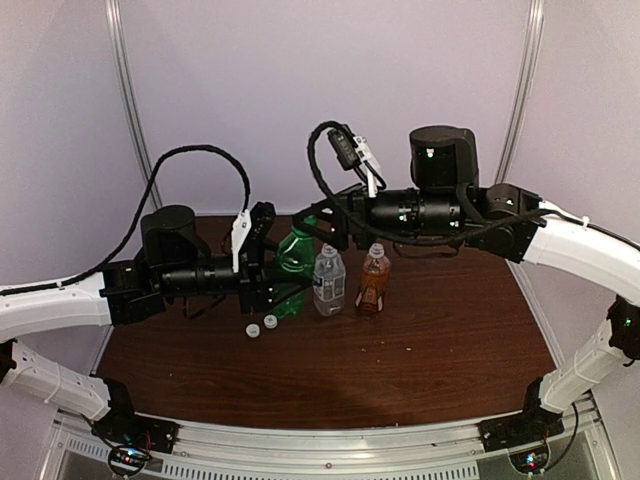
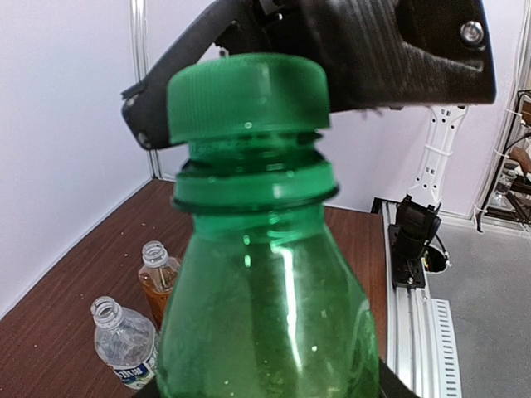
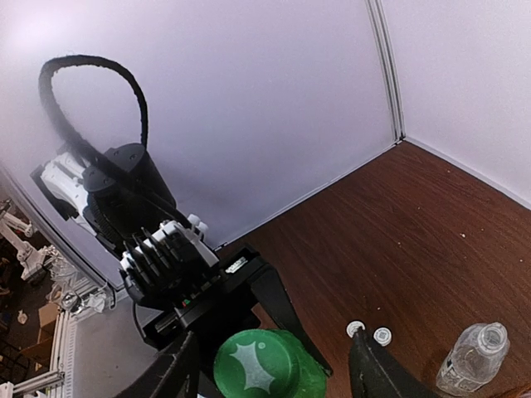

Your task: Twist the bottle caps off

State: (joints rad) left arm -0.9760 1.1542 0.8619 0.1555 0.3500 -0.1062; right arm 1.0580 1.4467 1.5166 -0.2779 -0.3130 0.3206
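Your left gripper (image 1: 272, 272) clamps the likely soft green bottle (image 2: 265, 298); the right gripper (image 3: 274, 371), apart, straddles the ribbed cap (image 2: 247, 95): pinch its sides.

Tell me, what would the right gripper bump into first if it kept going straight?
Most likely the green cap. It sits just ahead, between the fingers of the right gripper, on top of the green bottle. How near is unclear.

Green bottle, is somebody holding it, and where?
The left gripper holds the green bottle by its body. The right gripper sits around the green cap with its fingers apart, not gripping it.
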